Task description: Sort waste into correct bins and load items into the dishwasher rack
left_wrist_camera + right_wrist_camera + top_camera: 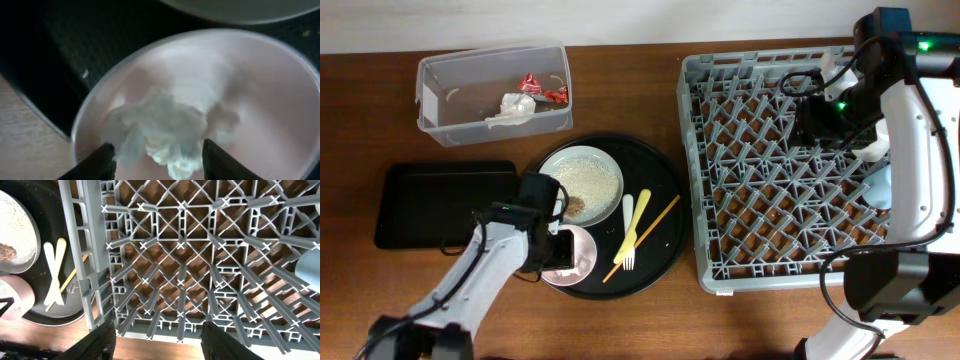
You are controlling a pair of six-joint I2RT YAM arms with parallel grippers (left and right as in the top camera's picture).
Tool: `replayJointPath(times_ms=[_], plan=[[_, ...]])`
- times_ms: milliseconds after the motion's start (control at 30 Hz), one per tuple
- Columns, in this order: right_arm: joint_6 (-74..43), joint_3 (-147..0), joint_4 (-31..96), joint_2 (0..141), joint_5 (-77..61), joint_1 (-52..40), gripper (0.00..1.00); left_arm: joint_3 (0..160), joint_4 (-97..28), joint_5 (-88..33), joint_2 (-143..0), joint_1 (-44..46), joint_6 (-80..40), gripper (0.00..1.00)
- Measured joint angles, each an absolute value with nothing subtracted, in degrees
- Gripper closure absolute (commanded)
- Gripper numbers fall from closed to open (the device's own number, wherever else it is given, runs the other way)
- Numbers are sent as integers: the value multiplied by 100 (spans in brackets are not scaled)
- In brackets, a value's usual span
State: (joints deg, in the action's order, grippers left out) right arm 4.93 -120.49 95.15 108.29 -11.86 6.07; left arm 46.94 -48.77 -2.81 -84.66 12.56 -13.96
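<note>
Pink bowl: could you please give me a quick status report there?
Left gripper open, straddling napkin in pink bowl. Right gripper open, empty, above rack. Nothing blocking.

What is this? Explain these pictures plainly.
Two robot arms work at a table. One picture looks down from above; the others come from wrist cameras. There lie a clear plastic tub, a shallow black rectangular tray, a large grey lattice rack, and a round black tray carrying a white round plate, a small pink bowl and yellow plastic cutlery. The left gripper straddles a crumpled white napkin in the bowl; whether it grips is unclear. The right gripper hangs open above the rack, empty.
</note>
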Motion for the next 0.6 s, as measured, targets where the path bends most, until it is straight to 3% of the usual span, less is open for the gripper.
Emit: replayJointPath(times_ms=[33,67,100,133,300,433,500,600], plan=[[495,-12049,9520,10829,-1186,607,41,4665,-4805,-281,-8591,1256,-1396,50],[491,-12049,9522,10829,-1186,607,41,4659,-4700,-281,-8700,1260,-1393,64],[495,-12049,9518,10829,-1186,607,41,4659,-4558,-281,-8842,1260,-1396,88],[493,-12049,9518,10829,-1186,607,41,4648,-4495,-279,-8871,1260,-1396,100],[497,-12049,9524,10829,-1186,607,41,4783,-4836,-298,-8873,1260,-1393,100],[493,-12049,9513,10829,-1186,607,41,6399,-5767,-204,-8591,1260,-1306,100],[491,-12049,9513,10829,-1186,607,41,7371,-5310,362,-8420,1170,-1240,100],[491,-12049,9524,10829,-1186,607,41,7557,-3750,674,-8578,489,-937,100]])
